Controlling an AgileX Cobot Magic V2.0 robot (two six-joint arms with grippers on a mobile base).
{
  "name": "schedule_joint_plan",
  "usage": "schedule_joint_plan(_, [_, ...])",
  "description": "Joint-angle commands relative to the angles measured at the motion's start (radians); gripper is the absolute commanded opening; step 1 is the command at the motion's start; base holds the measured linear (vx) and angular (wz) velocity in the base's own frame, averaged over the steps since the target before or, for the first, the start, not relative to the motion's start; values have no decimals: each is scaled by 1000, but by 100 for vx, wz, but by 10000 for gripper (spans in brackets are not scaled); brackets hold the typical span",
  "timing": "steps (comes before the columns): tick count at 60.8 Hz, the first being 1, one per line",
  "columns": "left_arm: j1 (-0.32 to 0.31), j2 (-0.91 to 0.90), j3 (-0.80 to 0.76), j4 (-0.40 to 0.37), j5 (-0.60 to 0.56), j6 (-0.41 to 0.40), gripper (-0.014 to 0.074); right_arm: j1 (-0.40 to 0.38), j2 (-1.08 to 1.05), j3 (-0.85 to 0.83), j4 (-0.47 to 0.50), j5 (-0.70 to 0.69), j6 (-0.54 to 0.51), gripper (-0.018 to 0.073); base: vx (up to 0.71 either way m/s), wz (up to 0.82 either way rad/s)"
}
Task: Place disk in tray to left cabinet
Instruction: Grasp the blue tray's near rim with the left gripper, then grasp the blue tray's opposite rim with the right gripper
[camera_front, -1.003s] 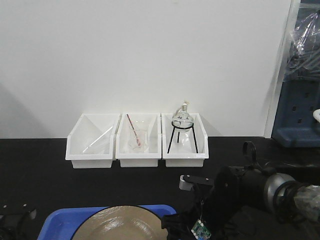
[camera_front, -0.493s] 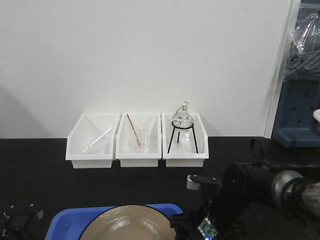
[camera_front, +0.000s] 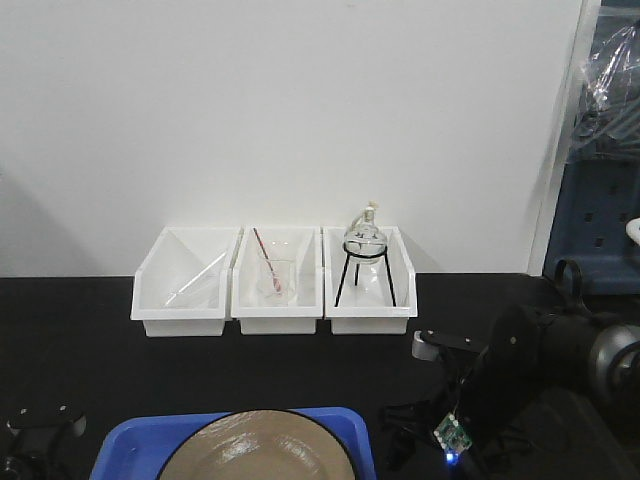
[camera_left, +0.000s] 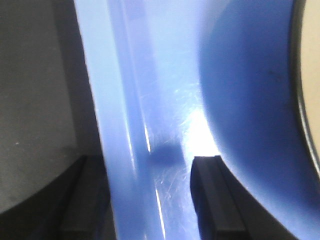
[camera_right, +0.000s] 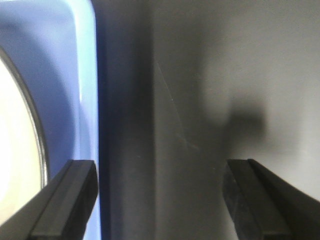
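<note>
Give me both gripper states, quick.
Left gripper: open, fingers straddling the tray rim.
Right gripper: open, empty, beside the tray's edge.

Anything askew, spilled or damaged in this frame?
Nothing stands out. The disk lies flat in the tray, the three white bins stand in a straight row against the wall, and the flask sits upright on its stand.

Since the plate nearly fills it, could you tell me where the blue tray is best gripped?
Grip the tray by its low raised rim on the two short sides, one gripper each. The disk leaves only those edges free; the left gripper already straddles its rim.
</note>
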Motion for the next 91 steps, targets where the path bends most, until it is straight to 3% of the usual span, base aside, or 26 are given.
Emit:
schedule_joint_plan(1, [-6, -38, -27, -26, -32, 0, 461, -1, -38, -27, 31, -33, -27, 553, 0, 0])
schedule_joint_plan(28, [-6, -38, -27, -26, -31, 0, 461, 70, -4, -27, 52, -57, -61, 536, 0, 0])
schedule_joint_plan(49, [-6, -38, -27, -33, -32, 0, 461, 78, 40, -27, 76, -47, -61, 527, 0, 0])
schedule_joint_plan(65, [-6, -38, -27, -33, -110, -4, 461, 120, 47, -27, 112, -96, -62, 509, 0, 0])
schedule_joint_plan(91, [-6, -30, -27, -34, -131, -9, 461, 138, 87, -27, 176, -95, -63, 427, 0, 0])
